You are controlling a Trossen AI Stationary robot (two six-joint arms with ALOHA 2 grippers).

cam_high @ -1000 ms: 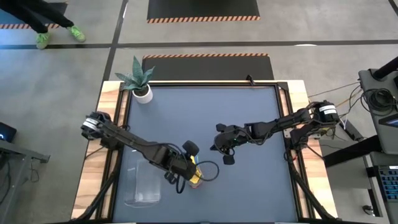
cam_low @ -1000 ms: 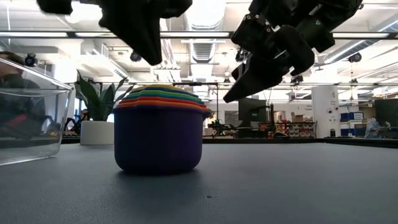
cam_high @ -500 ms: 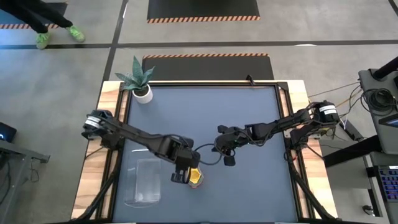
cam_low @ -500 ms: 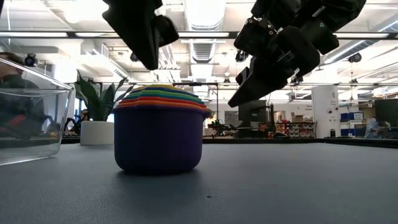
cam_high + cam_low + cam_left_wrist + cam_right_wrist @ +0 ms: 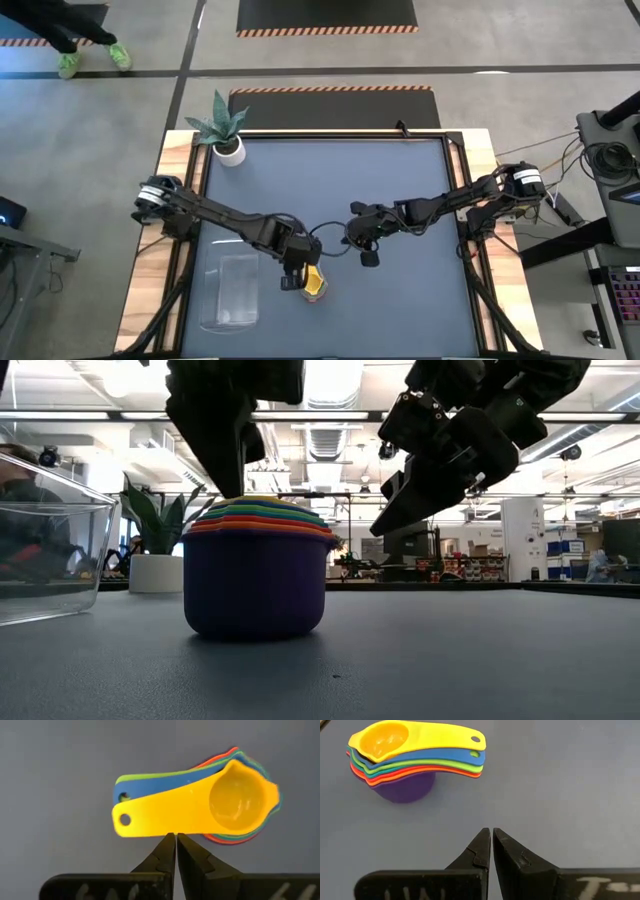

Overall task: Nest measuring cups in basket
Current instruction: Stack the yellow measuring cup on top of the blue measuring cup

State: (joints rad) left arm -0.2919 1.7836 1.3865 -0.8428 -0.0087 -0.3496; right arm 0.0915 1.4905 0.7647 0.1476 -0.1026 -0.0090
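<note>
Rainbow-coloured measuring cups [image 5: 314, 284] sit nested near the tabletop's front edge, outside the basket [image 5: 229, 292]. Left gripper [image 5: 291, 282], clenched empty, hovers above; right gripper [image 5: 366, 256], clenched, waits mid-table. A closed-fingered descent could topple the stack.

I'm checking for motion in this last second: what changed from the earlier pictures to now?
The left gripper, shut and empty, turned and lowered slightly above the nested stack of coloured plastic measuring cups. The stack, the clear plastic basket and the shut right gripper stayed put.
</note>
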